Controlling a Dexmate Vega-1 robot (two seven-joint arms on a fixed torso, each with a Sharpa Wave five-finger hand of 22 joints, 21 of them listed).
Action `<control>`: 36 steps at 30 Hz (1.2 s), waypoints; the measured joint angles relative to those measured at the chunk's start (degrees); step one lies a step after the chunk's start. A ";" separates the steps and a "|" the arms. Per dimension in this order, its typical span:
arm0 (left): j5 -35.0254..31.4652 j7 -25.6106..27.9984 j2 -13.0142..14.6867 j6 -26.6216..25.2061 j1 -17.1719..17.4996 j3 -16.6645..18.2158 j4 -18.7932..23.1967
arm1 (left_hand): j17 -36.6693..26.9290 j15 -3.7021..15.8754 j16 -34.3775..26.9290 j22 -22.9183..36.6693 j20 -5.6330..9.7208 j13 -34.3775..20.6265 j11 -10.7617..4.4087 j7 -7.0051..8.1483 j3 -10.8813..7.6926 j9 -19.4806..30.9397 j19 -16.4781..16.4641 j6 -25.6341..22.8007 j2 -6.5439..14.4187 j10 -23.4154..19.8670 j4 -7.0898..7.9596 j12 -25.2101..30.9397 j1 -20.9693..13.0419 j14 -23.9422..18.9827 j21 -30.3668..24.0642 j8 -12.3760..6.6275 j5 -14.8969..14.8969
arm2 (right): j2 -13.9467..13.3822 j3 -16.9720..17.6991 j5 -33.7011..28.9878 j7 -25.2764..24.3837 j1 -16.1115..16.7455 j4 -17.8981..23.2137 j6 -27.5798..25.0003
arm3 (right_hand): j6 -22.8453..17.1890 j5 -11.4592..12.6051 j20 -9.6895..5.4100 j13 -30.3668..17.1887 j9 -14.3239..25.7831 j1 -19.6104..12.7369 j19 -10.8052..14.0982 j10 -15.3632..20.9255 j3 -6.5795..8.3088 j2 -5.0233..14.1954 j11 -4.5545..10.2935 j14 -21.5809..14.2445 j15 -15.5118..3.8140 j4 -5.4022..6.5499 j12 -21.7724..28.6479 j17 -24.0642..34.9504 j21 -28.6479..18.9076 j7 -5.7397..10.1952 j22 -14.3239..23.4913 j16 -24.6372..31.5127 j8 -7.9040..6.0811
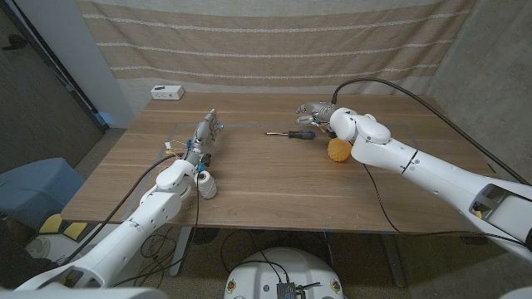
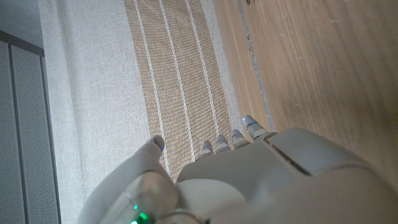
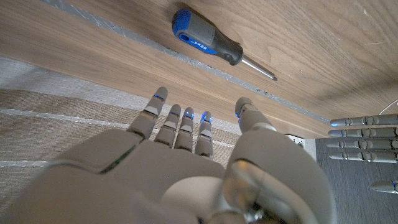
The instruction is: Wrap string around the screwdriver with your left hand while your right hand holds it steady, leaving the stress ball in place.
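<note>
The screwdriver (image 1: 293,134), with a blue and grey handle, lies on the wooden table (image 1: 274,187) right of centre; its handle (image 3: 207,43) and bare shaft are plain in the right wrist view. My right hand (image 1: 316,111) hovers just behind it, fingers (image 3: 179,122) spread and holding nothing. An orange stress ball (image 1: 338,149) sits beside the right wrist, near the screwdriver's handle. A white spool of string (image 1: 206,184) stands by my left forearm. Further back, my left hand (image 1: 206,131) is stretched out with straight fingers (image 2: 237,138), empty.
A small white box (image 1: 167,92) sits at the table's back left corner. Small coloured connectors on wires stick out from the left wrist. A black cable (image 1: 399,87) arcs over the right arm. A striped curtain (image 1: 274,41) hangs behind the table.
</note>
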State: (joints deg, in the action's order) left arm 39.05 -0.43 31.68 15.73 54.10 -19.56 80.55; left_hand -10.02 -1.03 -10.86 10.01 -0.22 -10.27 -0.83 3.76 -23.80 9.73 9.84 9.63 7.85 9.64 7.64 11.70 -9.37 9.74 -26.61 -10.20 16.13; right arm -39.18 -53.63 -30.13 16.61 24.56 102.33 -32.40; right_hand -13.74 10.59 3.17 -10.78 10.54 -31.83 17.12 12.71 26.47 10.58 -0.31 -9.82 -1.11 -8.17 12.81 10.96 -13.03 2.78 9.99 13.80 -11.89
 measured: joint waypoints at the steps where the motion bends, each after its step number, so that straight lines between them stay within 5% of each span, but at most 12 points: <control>1: 0.01 0.02 0.04 0.00 0.08 0.06 0.05 | 0.00 0.00 0.00 0.00 0.00 0.00 0.00 0.00 0.00 0.00 0.00 0.00 0.00 0.00 0.00 0.00 0.00 0.00 0.00 0.00 0.00 | 0.09 -0.08 -0.27 0.11 -0.04 -0.12 0.08 | -0.20 0.00 -0.20 0.00 0.00 -0.33 0.20 0.02 0.12 0.30 -0.01 -0.12 -0.12 -0.12 0.00 -0.04 0.00 0.20 0.00 0.00 0.00; 20: 0.36 0.21 0.40 0.03 0.58 0.36 0.60 | 0.01 0.01 0.00 -0.01 0.00 0.01 0.00 0.00 0.00 0.00 0.00 0.00 0.00 0.00 0.00 0.00 0.00 0.00 0.39 0.00 0.00 | 3.42 -2.31 -4.25 0.46 -0.73 -5.41 0.98 | -2.66 0.00 -0.91 0.00 -0.01 -4.47 2.75 2.46 1.47 0.07 0.40 -2.27 -1.24 -1.01 0.00 -0.04 -0.54 0.18 0.00 0.22 0.00; 36: 0.50 0.18 0.45 -0.51 0.54 0.38 0.67 | 0.02 0.02 0.00 -0.01 -0.30 0.01 -0.01 0.01 0.16 0.00 0.31 0.00 0.00 0.00 0.16 0.00 0.00 0.00 0.85 0.00 0.00 | 5.05 -4.13 -8.24 -1.07 -0.74 -8.72 -0.24 | -5.01 0.00 -1.30 0.00 -0.01 -11.17 5.66 4.81 2.46 -2.58 1.33 -5.69 -1.18 -2.36 0.00 -0.33 -0.96 0.90 0.00 0.48 0.00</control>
State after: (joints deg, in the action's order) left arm 39.56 -0.25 32.13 15.22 54.64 -19.18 81.22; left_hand -10.00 -1.02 -10.87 10.00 -0.52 -10.26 -0.84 3.76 -23.63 9.72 10.14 9.63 7.85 9.64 7.80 11.69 -9.37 9.74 -25.77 -10.20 16.13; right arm -34.13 -57.76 -38.37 15.55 23.81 93.61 -32.63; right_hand -18.75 10.59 1.87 -10.78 10.52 -43.00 22.78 17.51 28.93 8.00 1.02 -15.51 -2.29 -10.53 12.81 10.63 -13.99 3.69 9.99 14.27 -11.89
